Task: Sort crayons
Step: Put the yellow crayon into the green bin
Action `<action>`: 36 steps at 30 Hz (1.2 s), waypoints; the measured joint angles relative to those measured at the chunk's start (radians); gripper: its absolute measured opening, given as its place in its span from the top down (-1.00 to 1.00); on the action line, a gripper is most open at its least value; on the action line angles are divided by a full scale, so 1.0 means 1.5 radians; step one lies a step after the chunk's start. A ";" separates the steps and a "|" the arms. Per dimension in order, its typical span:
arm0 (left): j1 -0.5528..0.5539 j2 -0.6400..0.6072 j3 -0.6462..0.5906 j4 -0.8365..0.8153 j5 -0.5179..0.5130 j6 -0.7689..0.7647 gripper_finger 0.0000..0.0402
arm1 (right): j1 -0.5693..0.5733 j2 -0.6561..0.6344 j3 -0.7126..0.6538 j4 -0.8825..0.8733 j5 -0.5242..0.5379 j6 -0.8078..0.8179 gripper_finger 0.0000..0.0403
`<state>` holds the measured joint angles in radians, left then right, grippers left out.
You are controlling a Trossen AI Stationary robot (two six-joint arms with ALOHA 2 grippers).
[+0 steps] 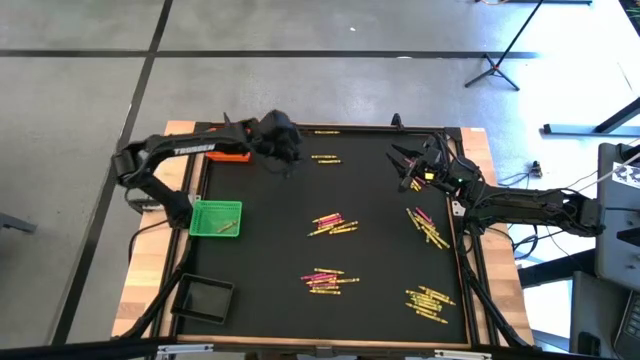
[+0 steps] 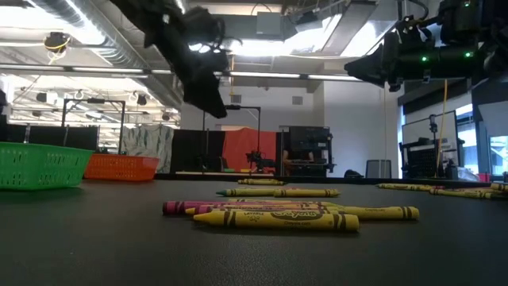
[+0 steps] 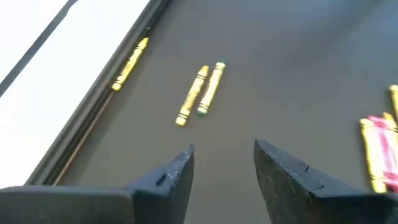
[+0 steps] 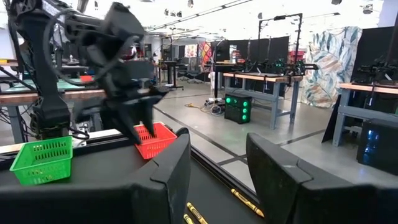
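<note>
Both pincers hang in the air with their fingers apart and nothing between them. The left pincer (image 1: 285,150) is up above the black worktop (image 1: 380,190), just beside the orange tray (image 1: 228,154), and it looks down at two yellow crayons (image 3: 200,93) that lie side by side near the far edge of the worktop. The right pincer (image 1: 408,165) waits on the other side of that pair, well apart from the orange tray. More crayons (image 1: 333,225) lie in little heaps of yellow and pink, out in the middle of the worktop, far from the orange tray. The green tray (image 1: 216,218) sits close to the orange tray and has a crayon or two in it. A black tray (image 1: 203,299) sits past the green one. I think the crayons are light and stiff, but they can snap if squeezed hard, and they are round, so they may roll away. The paper wrap should help them not slip. I think the best place to grab one is across its middle, with one finger on each long side.
</note>
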<state>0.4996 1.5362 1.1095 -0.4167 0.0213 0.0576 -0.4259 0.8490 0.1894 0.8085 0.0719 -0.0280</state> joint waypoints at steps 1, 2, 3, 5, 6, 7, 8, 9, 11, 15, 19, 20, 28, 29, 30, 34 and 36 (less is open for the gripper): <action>0.007 0.012 0.007 0.003 -0.002 0.007 0.23 | 0.000 0.000 0.000 0.000 0.000 0.000 0.23; 0.014 0.025 0.013 0.010 -0.005 0.014 0.22 | 0.000 0.000 0.000 0.000 0.000 0.000 0.23; 0.020 0.036 0.018 0.024 -0.004 0.020 0.22 | 0.000 0.000 0.000 0.000 0.000 0.000 0.23; 0.033 0.058 0.030 0.052 0.002 0.034 0.22 | 0.000 0.000 0.000 0.000 0.000 0.000 0.23; 0.039 0.069 0.037 0.059 0.010 0.039 0.23 | 0.000 0.000 0.000 0.000 0.000 0.000 0.23; 0.045 0.081 0.043 0.065 0.022 0.046 0.23 | 0.000 0.000 0.000 0.000 0.000 0.000 0.23; 0.051 0.094 0.050 0.066 0.037 0.053 0.23 | 0.000 0.000 0.000 0.000 0.000 0.000 0.23; 0.057 0.108 0.058 0.069 0.054 0.059 0.23 | 0.000 0.000 0.000 -0.001 0.000 0.000 0.23; 0.067 0.134 0.072 0.071 0.085 0.071 0.23 | 0.000 0.000 0.000 -0.002 0.000 0.000 0.23; 0.085 0.193 0.114 0.075 0.143 0.080 0.23 | 0.000 0.000 0.000 -0.003 0.000 0.000 0.23; 0.093 0.247 0.154 0.073 0.201 0.092 0.23 | 0.000 0.000 0.000 -0.003 0.000 0.000 0.23; 0.093 0.259 0.164 0.074 0.208 0.097 0.23 | 0.000 0.000 0.000 -0.003 0.000 0.000 0.23; 0.092 0.340 0.232 0.084 0.221 0.106 0.23 | 0.000 0.000 0.000 -0.008 0.000 0.000 0.23; 0.092 0.351 0.242 0.084 0.221 0.107 0.24 | 0.000 0.000 0.000 -0.008 0.000 0.000 0.23; 0.093 0.361 0.252 0.079 0.223 0.107 0.24 | 0.000 0.000 0.000 -0.008 0.000 0.000 0.23; 0.098 0.389 0.289 0.075 0.243 0.107 0.24 | 0.000 0.000 0.000 -0.009 0.000 0.000 0.23; 0.100 0.400 0.302 0.076 0.244 0.108 0.24 | 0.000 0.000 0.000 -0.011 0.000 0.000 0.23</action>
<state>0.6488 2.1358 1.5630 -0.3032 0.3866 0.2196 -0.4259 0.8490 0.1894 0.7919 0.0719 -0.0284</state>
